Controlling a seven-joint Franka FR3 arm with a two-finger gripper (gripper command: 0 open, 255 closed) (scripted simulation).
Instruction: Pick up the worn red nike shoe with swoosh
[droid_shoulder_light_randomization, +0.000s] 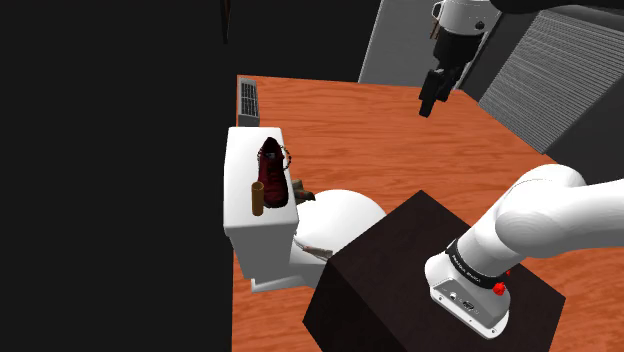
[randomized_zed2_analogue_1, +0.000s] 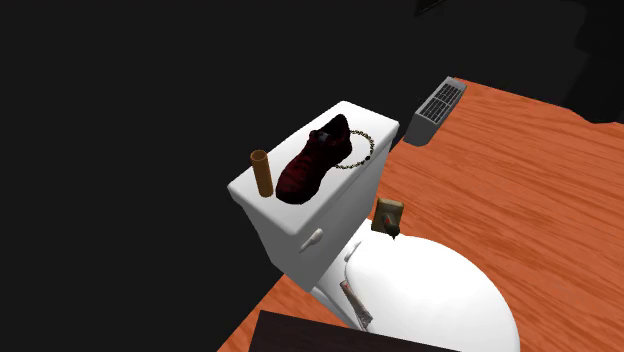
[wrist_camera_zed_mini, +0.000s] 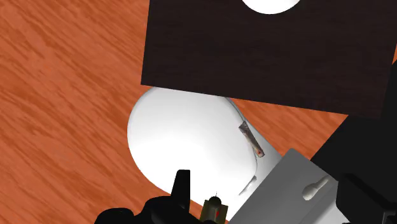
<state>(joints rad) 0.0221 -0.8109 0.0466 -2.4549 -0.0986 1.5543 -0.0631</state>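
The dark red shoe (droid_shoulder_light_randomization: 271, 171) lies on its sole on the lid of the toilet tank (droid_shoulder_light_randomization: 240, 215), well apart from my jaws, which hang high toward the shoulder view's upper right over the wooden floor (droid_shoulder_light_randomization: 340, 110). I cannot tell whether the jaws are apart or together. That view also takes in my white arm (droid_shoulder_light_randomization: 545, 215) and the dark stand (droid_shoulder_light_randomization: 390, 275) it rises from.

The second exterior view gives the shoe (randomized_zed2_analogue_1: 314, 160) from the side. Its toe is just beside an upright brown tube (randomized_zed2_analogue_1: 262, 173), and a loop of beads (randomized_zed2_analogue_1: 364, 148) lies at its heel. Any mark or lettering on the shoe is too small for me to read. A small brown thing (randomized_zed2_analogue_1: 388, 215) sits where the rounded toilet lid (randomized_zed2_analogue_1: 440, 295) meets the tank, and a grey vent (randomized_zed2_analogue_1: 440, 103) lies on the floor beyond.

My wrist view looks down on the stand's dark top (wrist_camera_zed_mini: 267, 57), the white toilet lid (wrist_camera_zed_mini: 181, 137), a thin stick (wrist_camera_zed_mini: 251, 139) at its edge, and the flush handle (wrist_camera_zed_mini: 315, 188) on the tank's front
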